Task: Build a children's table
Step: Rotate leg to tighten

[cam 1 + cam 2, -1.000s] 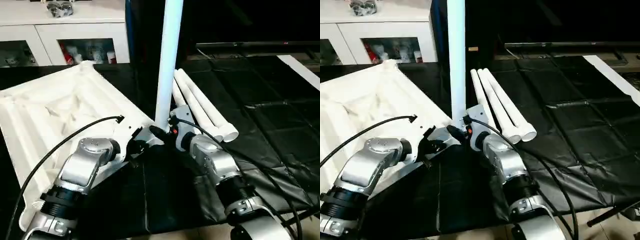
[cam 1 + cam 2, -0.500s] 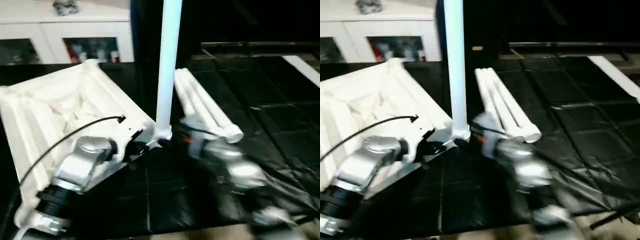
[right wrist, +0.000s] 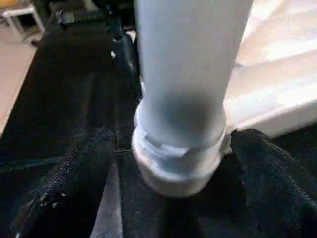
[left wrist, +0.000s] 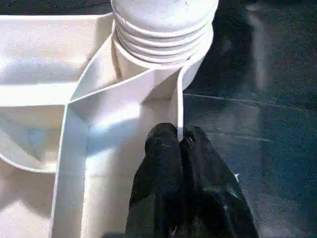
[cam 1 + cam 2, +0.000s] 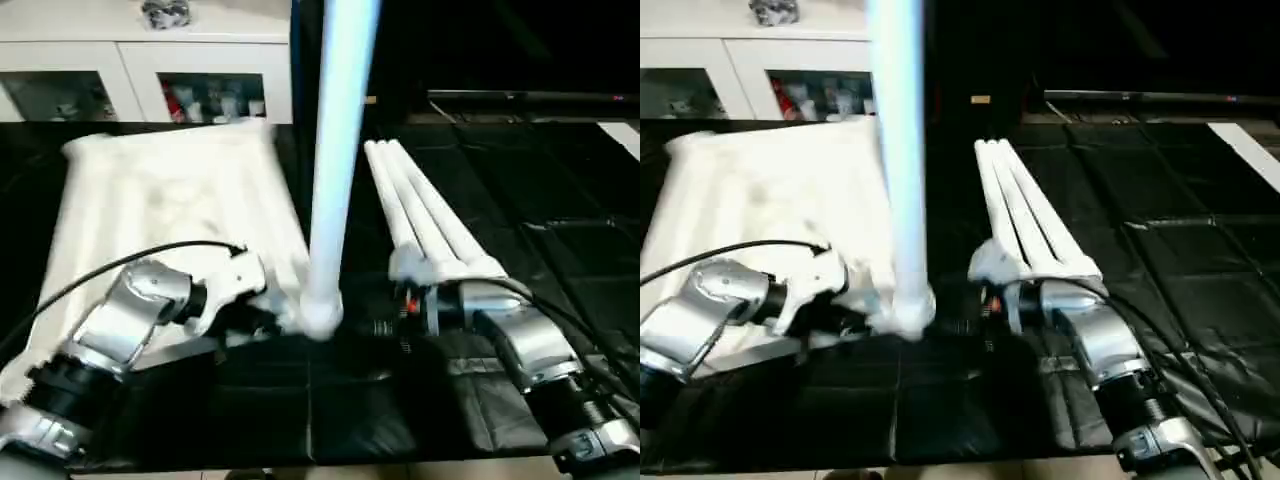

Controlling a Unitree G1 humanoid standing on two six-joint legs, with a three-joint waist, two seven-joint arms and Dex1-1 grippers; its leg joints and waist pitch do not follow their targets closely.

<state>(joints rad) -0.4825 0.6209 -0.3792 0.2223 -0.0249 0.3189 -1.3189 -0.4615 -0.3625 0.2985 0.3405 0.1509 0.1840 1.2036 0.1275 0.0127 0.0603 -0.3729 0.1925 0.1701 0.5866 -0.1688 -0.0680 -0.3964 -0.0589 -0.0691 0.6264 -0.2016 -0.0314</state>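
White plastic leg (image 5: 335, 170) upright in corner socket (image 4: 163, 37) of upturned tabletop (image 5: 165, 200).
Left gripper (image 4: 179, 144) pinched shut on tabletop rib; right gripper (image 3: 168, 163) spread open around leg base — next, probably closing on the same leg again to keep turning it into its socket.

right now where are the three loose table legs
In the left eye view the three loose legs lie side by side on the black mat, right of the upright leg in the tabletop's corner socket, just beyond the right gripper.
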